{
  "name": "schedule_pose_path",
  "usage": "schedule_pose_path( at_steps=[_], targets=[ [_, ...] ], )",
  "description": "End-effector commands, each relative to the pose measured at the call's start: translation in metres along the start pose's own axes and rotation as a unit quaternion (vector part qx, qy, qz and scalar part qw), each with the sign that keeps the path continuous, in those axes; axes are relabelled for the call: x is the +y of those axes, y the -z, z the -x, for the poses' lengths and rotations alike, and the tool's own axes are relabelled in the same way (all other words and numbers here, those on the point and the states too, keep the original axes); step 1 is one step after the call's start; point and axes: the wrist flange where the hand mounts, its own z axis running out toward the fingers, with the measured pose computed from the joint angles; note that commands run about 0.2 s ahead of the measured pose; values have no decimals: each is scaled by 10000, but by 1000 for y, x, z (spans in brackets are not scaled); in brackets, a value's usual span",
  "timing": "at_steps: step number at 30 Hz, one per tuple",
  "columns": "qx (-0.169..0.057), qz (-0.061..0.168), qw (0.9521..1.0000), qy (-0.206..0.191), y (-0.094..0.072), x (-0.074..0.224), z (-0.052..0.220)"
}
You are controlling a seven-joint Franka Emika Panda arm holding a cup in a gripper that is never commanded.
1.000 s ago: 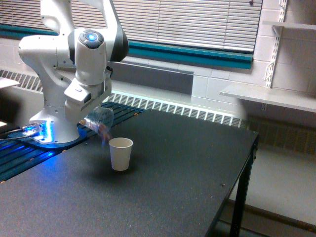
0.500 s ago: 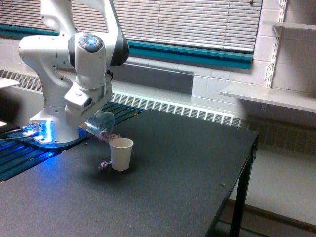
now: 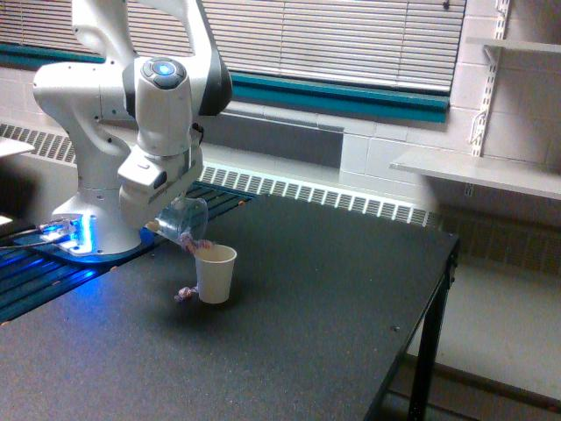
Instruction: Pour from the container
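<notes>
Exterior view: the gripper (image 3: 168, 213) hangs low over the black table (image 3: 316, 289), just to the view's left of the white paper cup (image 3: 215, 273), and it has the clear container (image 3: 182, 221) clamped between its fingers — closed on the cup wall as far as one can tell, though the fingers themselves are mostly hidden behind the hand's white housing.

The container is tipped well over. Its long axis runs down and toward the view's right, base up near the gripper and mouth aimed at the paper cup. The lip of the container sits just above the near rim of the paper cup, close to its left edge instead of over its middle. Pinkish-brown bits (image 3: 195, 246) show at the mouth, right at that rim.

That offset is what puts the pour at risk. A small pinkish clump (image 3: 184, 294) lies on the table against the foot of the paper cup on the view's left — outside it. Judging from this, the stream line falls very near the rim, so any further tilt probably needs the mouth carried slightly toward the view's right, over the opening, or more bits may land on the table.
</notes>
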Motion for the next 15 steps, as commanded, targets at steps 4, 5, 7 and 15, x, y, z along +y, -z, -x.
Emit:
schedule_pose_path(
  at_steps=[4,5,7,15],
  targets=[
    [77,-33,9999,-86,1,3,-7],
    [82,-38,9999,-86,1,3,-8],
    [87,-34,9999,-88,2,2,-10],
    [70,-17,10000,-40,2,-2,-14]
  ],
)
